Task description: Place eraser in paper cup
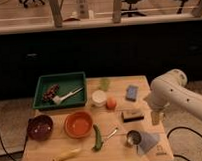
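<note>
The eraser (pixel 132 115), a small tan-topped block, lies flat on the wooden table (pixel 119 155) toward its right side, and nothing holds it. Just right of the eraser, at the table's edge, the gripper (pixel 156 121) hangs pointing down from the white arm (pixel 170 92). It is close to the eraser but apart from it, and whether the claw is spread or pressed together cannot be told.

Behind the eraser and a little left sits a small orange ball (pixel 111 102). Further left of that stands the paper cup (pixel 98 97), upright and white, well apart from the eraser. Straight behind the eraser lies the blue sponge (pixel 132 92). A pale green object (pixel 104 84) stands behind the cup.

In front of the eraser stands a small metal cup (pixel 132 139), with a bluish cloth (pixel 148 141) just to its right. Left of the metal cup and in front of the eraser lie a spoon (pixel 111 134) and a green vegetable (pixel 98 137).

Further left of the eraser sits an orange bowl (pixel 78 124), and beyond it a dark purple bowl (pixel 39 127) near the table's left edge. A yellow object (pixel 67 155) lies in front of the orange bowl. Far left of and behind the eraser is a green tray (pixel 44 79) holding a white item (pixel 62 98) and something dark red (pixel 50 92).
</note>
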